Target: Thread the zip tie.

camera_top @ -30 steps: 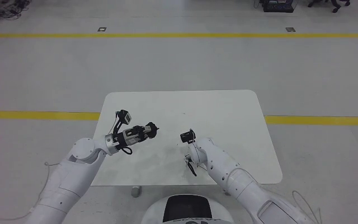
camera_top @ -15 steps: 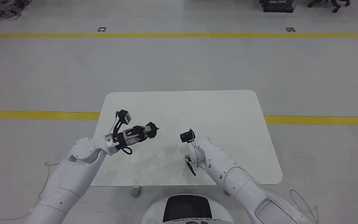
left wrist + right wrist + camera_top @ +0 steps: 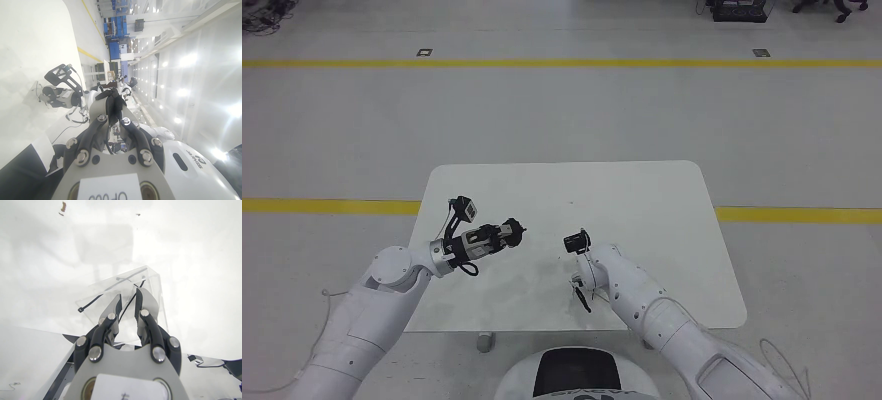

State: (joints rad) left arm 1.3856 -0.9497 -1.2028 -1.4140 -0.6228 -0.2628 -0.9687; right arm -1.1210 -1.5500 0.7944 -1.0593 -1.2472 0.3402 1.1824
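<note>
Both arms hang over the table (image 3: 642, 200), and the step in hand looks like the first grasp, with nothing threaded yet. The right claw (image 3: 128, 294) points down at a clear stand (image 3: 94, 291) near the table's front edge. Its fingers stand narrowly apart and grip nothing. A black tie (image 3: 90, 303) lies slantwise across the stand, its head hanging off one corner. A thinner black strap (image 3: 130, 302) runs up through the gap between the right claw's fingers, apparently touching neither. Whether that strap is a second tie or part of the first, I cannot tell.

The left claw (image 3: 113, 98) is held above the table, well apart from the stand, with its fingers pressed together. Something dark sits at their tips; whether it is a pinched thing or just the pads is unclear.

The next move probably calls for the right claw to pinch the strap squarely without nudging it sideways. The strap is thin and springy, so a skewed grip would likely let it twist or slip. After that, tail and head must be lined up closely.

Almost nothing differs from a second ago. Both claws sit where they were; only the right forearm has shifted slightly.
</note>
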